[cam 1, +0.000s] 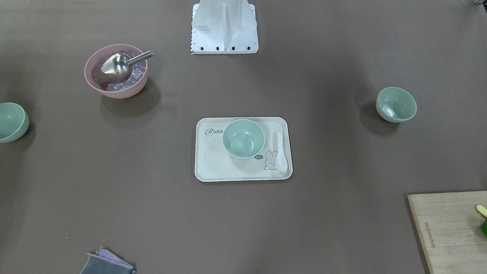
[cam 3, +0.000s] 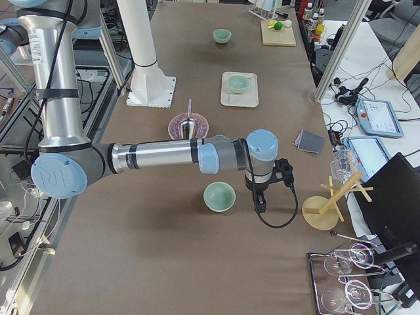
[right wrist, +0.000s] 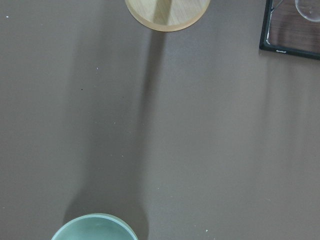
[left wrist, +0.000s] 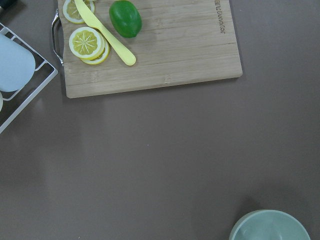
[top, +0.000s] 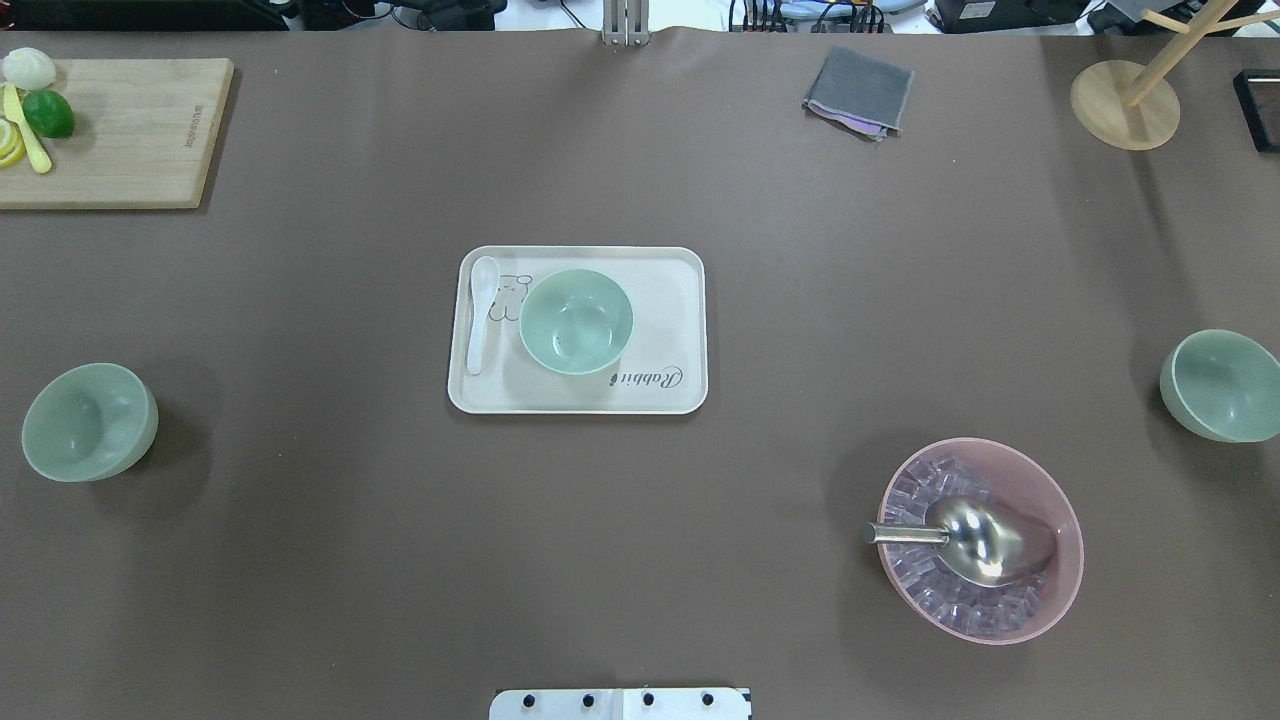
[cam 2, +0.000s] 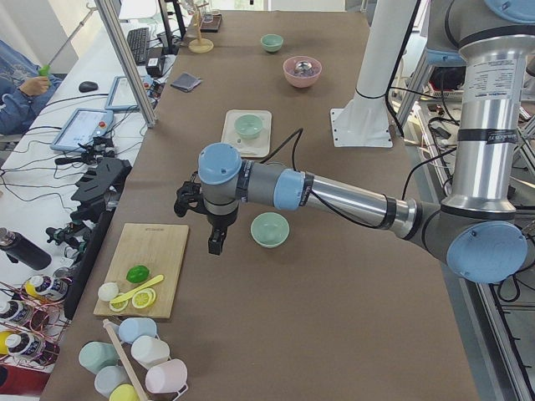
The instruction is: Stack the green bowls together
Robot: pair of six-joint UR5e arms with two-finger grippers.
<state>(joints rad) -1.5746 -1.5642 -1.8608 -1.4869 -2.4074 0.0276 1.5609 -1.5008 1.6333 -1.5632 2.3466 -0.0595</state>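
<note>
Brown table point(top: 300, 600), nothing stacked yet. At its left edge sits the left bowl point(top: 90, 420), at its right edge the right bowl point(top: 1222, 385); farther, mid-table, the third bowl point(top: 576, 320) on a tray point(top: 670, 300). All are mouth-up and round, with no long axis. I cannot tell whether the left jaws or the right jaws are apart. Next, I reckon: pinch an edge bowl's rim and lift.

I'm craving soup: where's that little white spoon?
In the overhead view, the white spoon lies on the cream tray, just left of the green bowl.
</note>
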